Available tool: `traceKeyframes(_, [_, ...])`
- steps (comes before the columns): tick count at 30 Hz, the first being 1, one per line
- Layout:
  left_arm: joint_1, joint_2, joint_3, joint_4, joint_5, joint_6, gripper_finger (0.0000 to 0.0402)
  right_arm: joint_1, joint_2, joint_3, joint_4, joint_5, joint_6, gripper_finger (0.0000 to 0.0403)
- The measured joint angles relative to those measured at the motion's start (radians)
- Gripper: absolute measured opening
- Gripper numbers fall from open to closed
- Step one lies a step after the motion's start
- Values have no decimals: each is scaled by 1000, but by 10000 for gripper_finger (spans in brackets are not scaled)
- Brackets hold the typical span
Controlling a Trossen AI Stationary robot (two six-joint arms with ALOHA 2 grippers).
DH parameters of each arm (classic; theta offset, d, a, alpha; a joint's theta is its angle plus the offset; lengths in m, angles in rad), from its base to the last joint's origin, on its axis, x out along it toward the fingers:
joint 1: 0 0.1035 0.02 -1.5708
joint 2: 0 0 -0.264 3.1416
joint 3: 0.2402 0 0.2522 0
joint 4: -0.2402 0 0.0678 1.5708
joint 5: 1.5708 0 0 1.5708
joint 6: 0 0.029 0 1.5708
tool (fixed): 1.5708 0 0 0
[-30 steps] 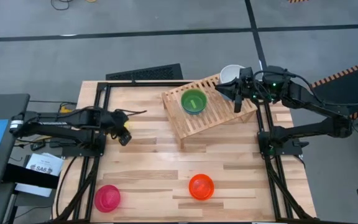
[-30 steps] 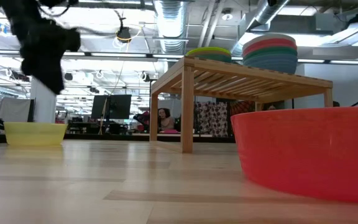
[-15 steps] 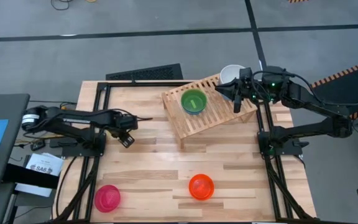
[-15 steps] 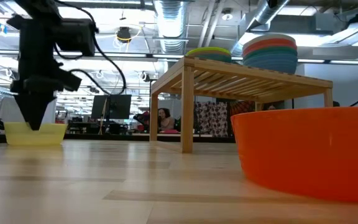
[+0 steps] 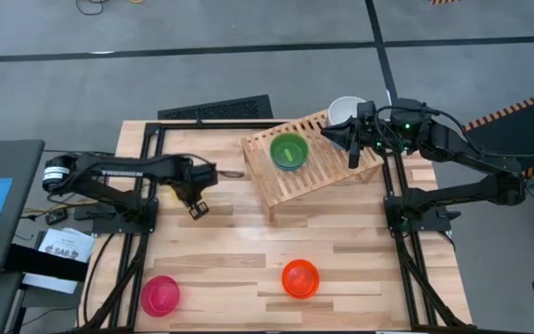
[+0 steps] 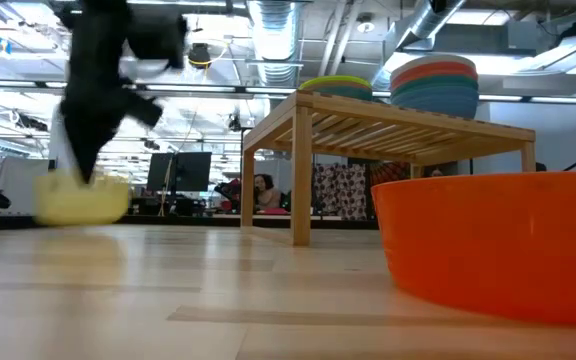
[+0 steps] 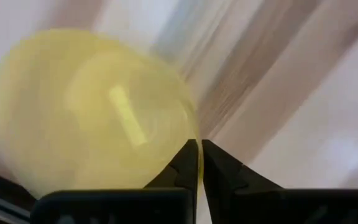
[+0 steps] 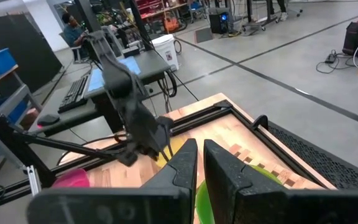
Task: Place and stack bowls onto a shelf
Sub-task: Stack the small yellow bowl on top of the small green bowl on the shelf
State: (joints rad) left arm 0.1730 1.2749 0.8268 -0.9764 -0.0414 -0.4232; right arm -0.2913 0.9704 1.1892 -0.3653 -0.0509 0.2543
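From above, your left gripper (image 5: 196, 208) hangs over the table (image 5: 248, 241) left of the shelf (image 5: 311, 164), with only a sliver of the yellow bowl (image 5: 169, 196) showing beside it. The green bowl (image 5: 288, 150) sits on the shelf. Your right gripper (image 5: 352, 148) hovers at the shelf's far right end, next to the white bowl (image 5: 342, 110). The pink bowl (image 5: 160, 294) and orange bowl (image 5: 300, 278) lie well apart from both grippers, near the table's front edge.

At table height, you see the left gripper (image 6: 86, 168) pointing down onto the yellow bowl (image 6: 81, 199), both smeared by motion. The shelf (image 6: 388, 130) carries a low greenish stack (image 6: 337, 87) and a taller stack (image 6: 435, 85). The orange bowl (image 6: 498, 245) fills the near right.

From your left wrist, the fingers (image 7: 180, 168) are pressed together at their tips, apparently on the rim of the yellow bowl (image 7: 92, 112), which lies just beyond them.

From your right wrist, the fingers (image 8: 182, 163) stand nearly together with nothing between them, the green bowl (image 8: 253, 180) just past them and the pink bowl (image 8: 71, 180) farther off.
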Motion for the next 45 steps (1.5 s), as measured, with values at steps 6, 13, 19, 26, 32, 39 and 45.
traceKeyframes(6, [0, 4, 368, -136, -83, 156, 0, 0, 0, 0, 0, 0, 0, 56])
traceKeyframes(13, [0, 91, 775, -191, -158, 335, 0, 0, 0, 0, 1, 0, -9, 56])
traceKeyframes(19, [-40, 280, 1029, -191, -158, 562, 0, 3, -2, 0, 89, 1, -16, 56])
traceKeyframes(26, [-82, 476, 1169, -84, -175, 814, 0, 3, -2, 0, 135, 2, -18, 56])
traceKeyframes(32, [-73, 546, 1172, 35, -175, 954, 0, 3, -2, 0, 162, 3, -19, 56])
traceKeyframes(39, [-39, 561, 1143, 88, -104, 989, 0, 2, -2, 0, 165, 3, -19, 56])
traceKeyframes(45, [-9, 561, 1133, 88, -101, 974, 5, 2, -2, 0, 165, 3, -20, 56])
